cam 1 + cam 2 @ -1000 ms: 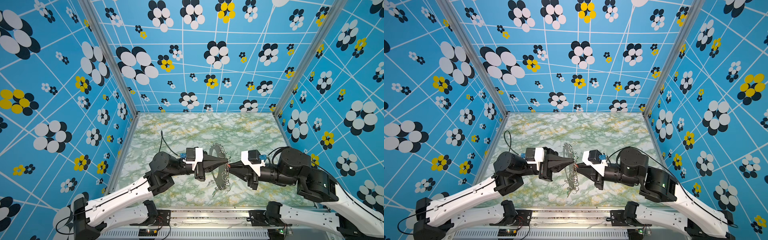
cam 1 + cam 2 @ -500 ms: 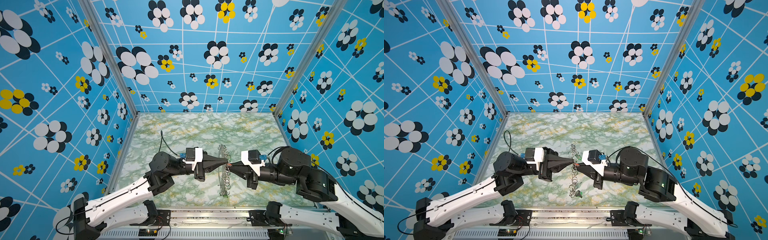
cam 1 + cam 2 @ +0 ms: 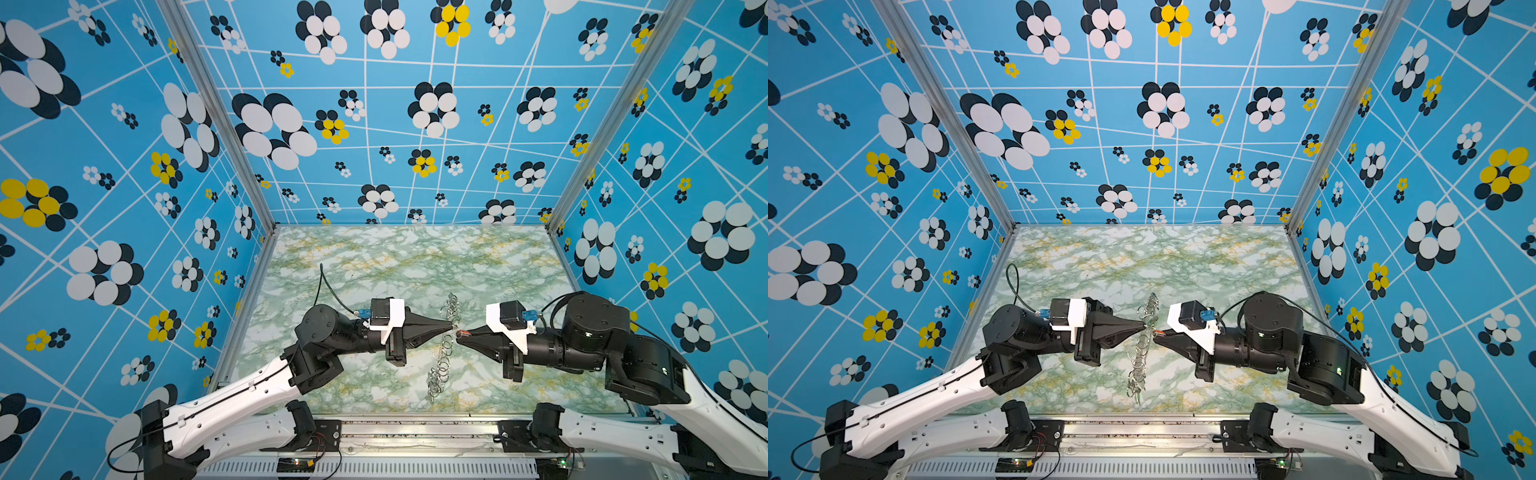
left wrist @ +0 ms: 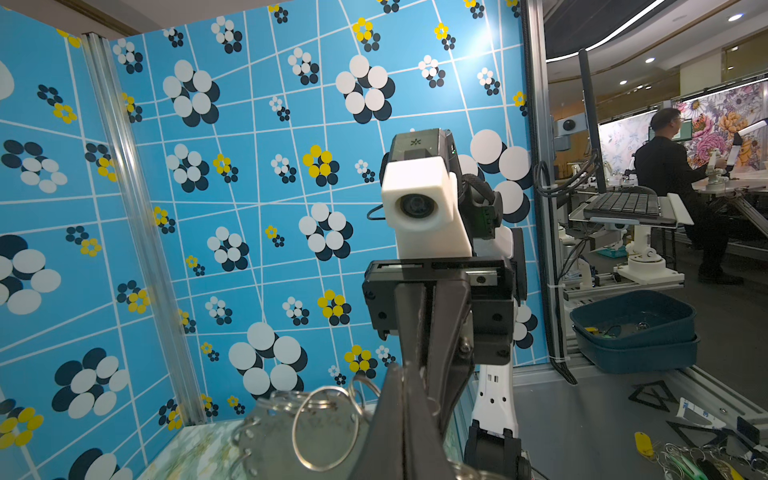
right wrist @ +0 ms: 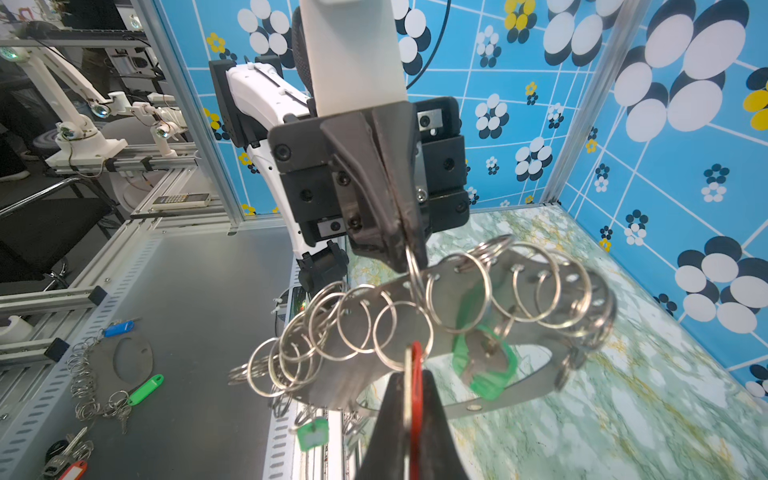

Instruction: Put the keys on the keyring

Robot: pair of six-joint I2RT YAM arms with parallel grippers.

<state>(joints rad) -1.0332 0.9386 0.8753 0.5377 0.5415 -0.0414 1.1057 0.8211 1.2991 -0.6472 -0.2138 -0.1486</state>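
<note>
left gripper (image 5: 405, 259) clamped on wire ring (image 5: 412, 276), keyring (image 5: 505, 286) dangling. right gripper (image 5: 412, 376) pinching red key tag (image 5: 417, 361). imo keep ring steady, nudge tag in slow.

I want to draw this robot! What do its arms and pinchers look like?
The left arm and right arm have white shells and chunky round black joints, with thin black cables. The left gripper and right gripper are black pointed wedges, each beside a white camera block with a blue plug.
</note>
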